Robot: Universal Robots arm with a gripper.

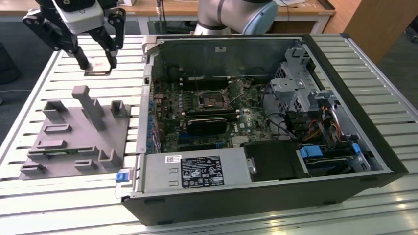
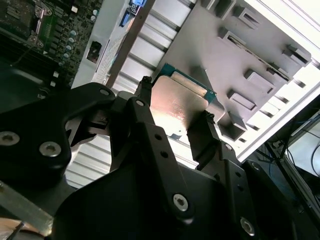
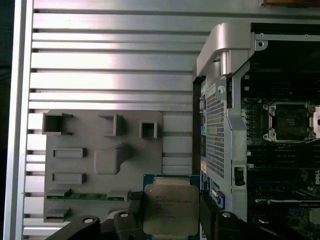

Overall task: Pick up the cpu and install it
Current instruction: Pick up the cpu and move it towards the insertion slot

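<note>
Claw (image 1: 98,64): upper left of the exterior view, clamped on the cpu (image 3: 171,209), above the slatted tabletop (image 1: 43,78).
Grey tray (image 1: 70,139): lower left.
Socket (image 1: 214,99): centre, inside the open computer case (image 1: 261,200).

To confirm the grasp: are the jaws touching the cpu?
Touching. In the second wrist view the gripper has both jaws pressed against opposite edges of the cpu.

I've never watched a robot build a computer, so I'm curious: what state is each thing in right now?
pincer: shut on the cpu, raised above the table.
cpu: gripped by its edges, not installed.
socket: empty.
computer case: lying on its side, open.
grey tray: resting on the table, with a green strip in one slot.
</note>
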